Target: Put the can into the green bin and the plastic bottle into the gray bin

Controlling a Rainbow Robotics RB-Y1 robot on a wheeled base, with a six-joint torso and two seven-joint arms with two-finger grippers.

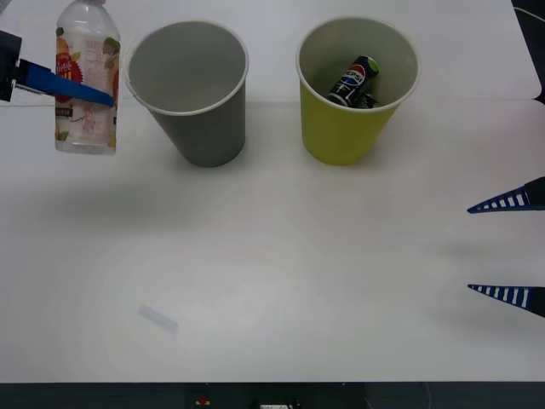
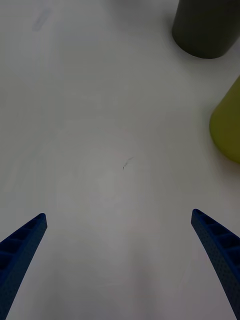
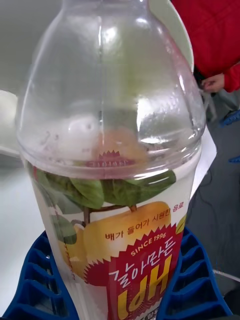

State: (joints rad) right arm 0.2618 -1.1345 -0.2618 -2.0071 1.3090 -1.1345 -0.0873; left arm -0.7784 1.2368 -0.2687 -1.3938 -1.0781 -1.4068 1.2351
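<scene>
I am holding the plastic bottle upright in my left gripper, my blue ribbed fingers clamping its labelled body on both sides. In the front view the bottle is hanging above the far left of the white table, just beside the gray bin on its left and outside its rim. In the left wrist view, the clear upper body is standing above a label with a yellow fruit, green leaves and red lettering.

The gray bin is standing upright at the back of the table, and the green bin is standing upright near it on the right, the two apart. The can is lying tilted inside the green bin, leaning against its inner wall with the logo facing up.

My right gripper is hovering low at the right edge of the table, well apart from both bins, its fingers spreading wide with nothing between them. Its wrist view is showing both bins' lower walls.
</scene>
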